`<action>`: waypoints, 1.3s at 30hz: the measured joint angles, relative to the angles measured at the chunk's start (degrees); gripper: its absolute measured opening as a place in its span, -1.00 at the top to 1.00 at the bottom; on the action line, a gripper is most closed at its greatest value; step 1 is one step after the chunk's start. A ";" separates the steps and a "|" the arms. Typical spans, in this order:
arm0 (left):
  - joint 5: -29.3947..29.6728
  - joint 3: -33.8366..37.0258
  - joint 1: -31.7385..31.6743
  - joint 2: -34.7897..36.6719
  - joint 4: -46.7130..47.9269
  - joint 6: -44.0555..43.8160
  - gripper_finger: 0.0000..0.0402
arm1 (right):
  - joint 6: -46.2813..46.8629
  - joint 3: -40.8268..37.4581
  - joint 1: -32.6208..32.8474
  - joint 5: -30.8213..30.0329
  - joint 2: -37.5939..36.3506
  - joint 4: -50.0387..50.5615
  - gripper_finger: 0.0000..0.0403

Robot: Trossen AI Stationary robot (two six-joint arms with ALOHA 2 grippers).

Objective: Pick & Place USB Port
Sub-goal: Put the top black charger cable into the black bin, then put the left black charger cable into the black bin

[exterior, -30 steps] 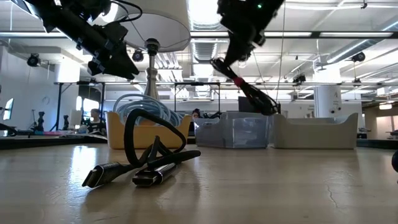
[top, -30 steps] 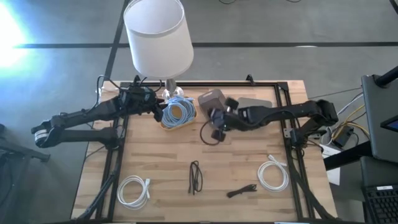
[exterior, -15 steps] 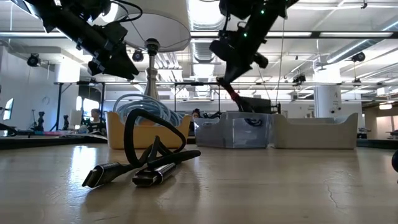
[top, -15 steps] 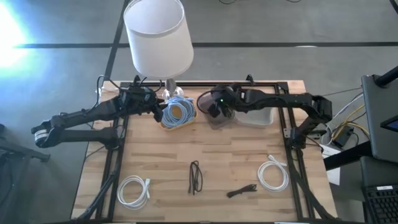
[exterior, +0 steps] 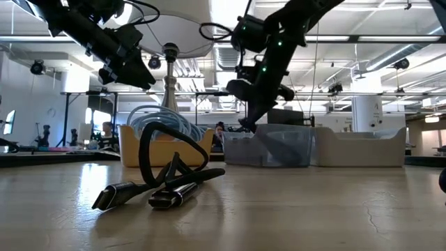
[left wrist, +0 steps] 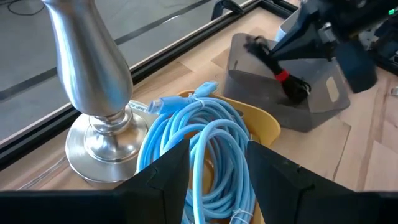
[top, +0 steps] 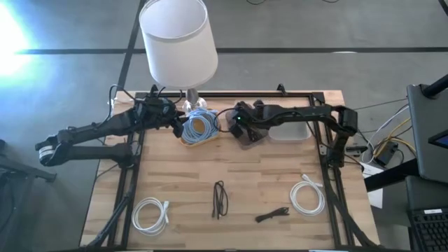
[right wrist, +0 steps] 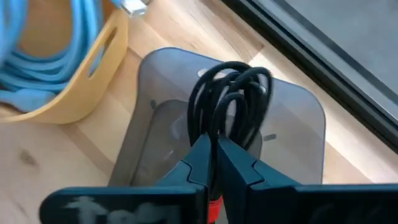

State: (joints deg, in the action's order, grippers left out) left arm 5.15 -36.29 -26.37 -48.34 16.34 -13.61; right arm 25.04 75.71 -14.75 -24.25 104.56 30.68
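My right gripper [top: 238, 126] is stretched across to the grey bin [top: 250, 134] at the table's far side and is shut on a coiled black USB cable [right wrist: 233, 93] with a red band [left wrist: 283, 77]. In the low view it [exterior: 247, 123] points down into the bin [exterior: 272, 148]. My left gripper [left wrist: 217, 186] hovers open over the yellow bin [top: 198, 128], which holds a coil of blue cable [left wrist: 199, 149]. The yellow bin stands beside the lamp's silver base [left wrist: 99, 143]. My right gripper pinches the black cable's bundled strands [right wrist: 214, 134] between its two fingers, close to the red band. The fingers slant down from the table's right side. The coil's loops [right wrist: 239, 84] stick out past the fingertips over the grey bin's inside; whether they touch its floor I cannot tell.
A white bin [top: 288, 128] sits right of the grey one. The tall lamp with a white shade [top: 178, 40] stands at the far edge. On the near half lie two white cable coils [top: 150, 213] [top: 306, 196] and two black cables [top: 220, 198] [top: 271, 215].
My right gripper has swung from the table's middle toward the far edge, over the grey bin, then dipped down into it. The black cable came along, first hanging clear below the fingers, now down in the bin. My left arm kept still.
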 joint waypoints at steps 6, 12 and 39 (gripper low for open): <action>0.00 0.00 0.00 0.02 0.02 0.00 0.19 | -4.55 1.86 -0.30 2.76 2.39 0.25 0.75; 0.00 0.00 -0.02 0.00 0.01 0.26 0.19 | -8.48 2.80 -0.17 4.00 1.44 0.81 0.64; -16.68 0.00 10.25 -1.35 -6.82 7.98 0.19 | -12.48 2.65 13.08 23.24 -5.04 13.45 0.55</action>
State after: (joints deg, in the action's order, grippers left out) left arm -11.53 -36.29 -16.12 -49.68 9.52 -5.63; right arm 12.56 78.35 -1.67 -1.02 99.52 44.12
